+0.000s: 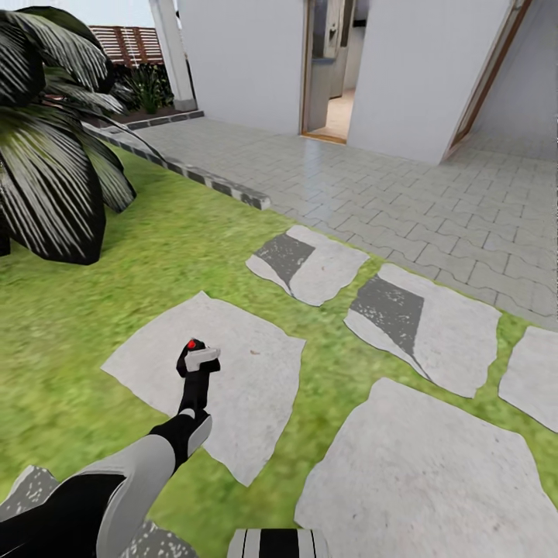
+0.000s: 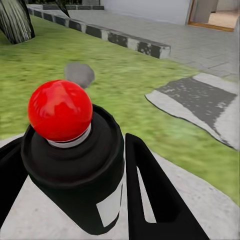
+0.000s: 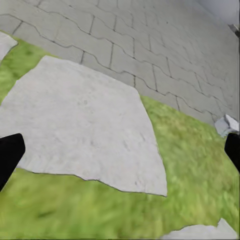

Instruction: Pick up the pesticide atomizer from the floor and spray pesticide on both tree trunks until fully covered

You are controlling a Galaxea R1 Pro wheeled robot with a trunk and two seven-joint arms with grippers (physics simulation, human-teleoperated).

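One atomizer (image 2: 75, 165) clamped in left end effector (image 1: 195, 370).

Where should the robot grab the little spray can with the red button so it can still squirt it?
Best around the dark round body of the pesticide atomizer, from the two sides, under the red button. The body is a plain cylinder, so the fingers fit flat against it and the button on top stays free. The left gripper already sits that way.

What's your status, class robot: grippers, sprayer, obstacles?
Left gripper shut on sprayer. Right gripper open, empty, over stepping stone. Palm ahead left.
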